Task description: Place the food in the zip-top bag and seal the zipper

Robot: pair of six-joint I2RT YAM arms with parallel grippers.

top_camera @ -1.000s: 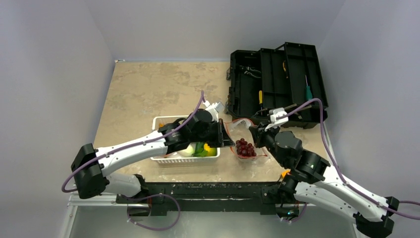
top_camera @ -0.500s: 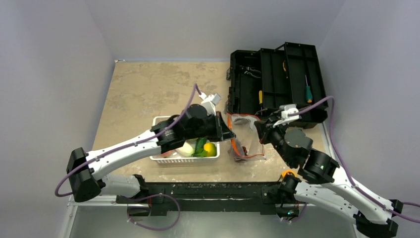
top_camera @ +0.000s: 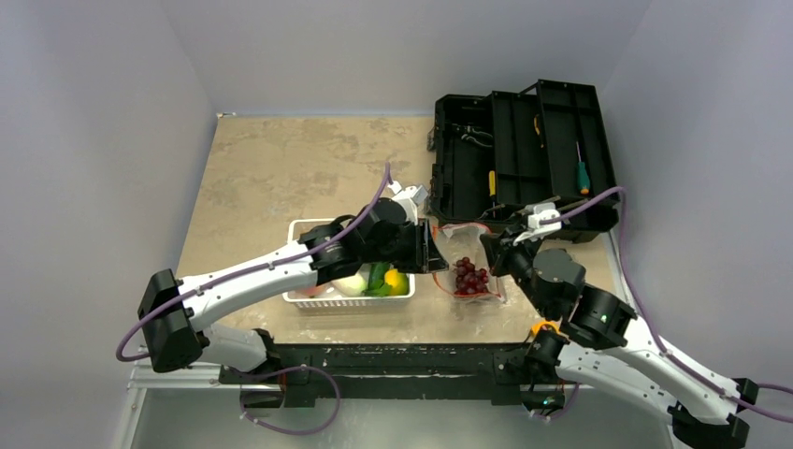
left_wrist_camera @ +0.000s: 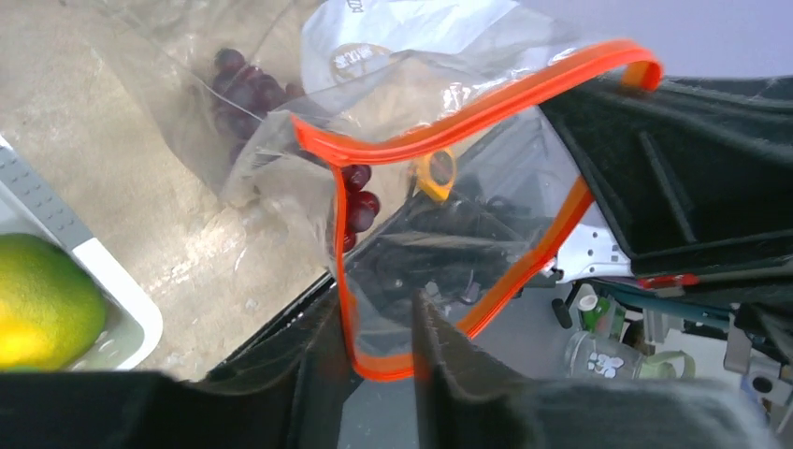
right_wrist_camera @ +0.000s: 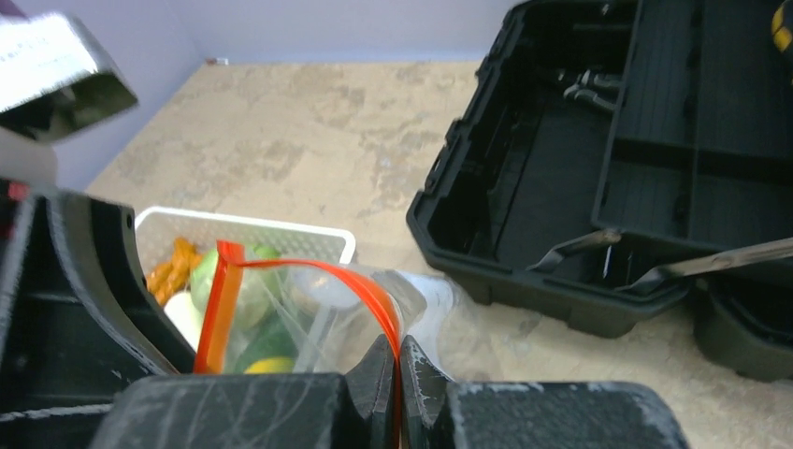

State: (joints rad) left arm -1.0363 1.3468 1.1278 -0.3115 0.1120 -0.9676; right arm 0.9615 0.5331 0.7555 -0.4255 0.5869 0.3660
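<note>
Change: easing the left pincer (left_wrist_camera: 374,323) a little open just now, leaving the zipper (left_wrist_camera: 439,140) loose between its fingers (left_wrist_camera: 444,365). Squeezing the zip-top bag (top_camera: 458,245) rim tight with the right pincer (right_wrist_camera: 397,360). Keeping grapes (top_camera: 470,278) below both. Maybe getting ready for fetching more food (top_camera: 385,281).

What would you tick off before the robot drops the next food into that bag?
1. Mouth of bag wide: ok, zipper forms an open loop.
2. Zipper pinched by right fingers: ok.
3. Zipper gripped by left fingers: not ok, they stand apart around it.
4. Bag holds grapes: ok.
5. Other food bagged: not ok, it lies in the basket.
</note>
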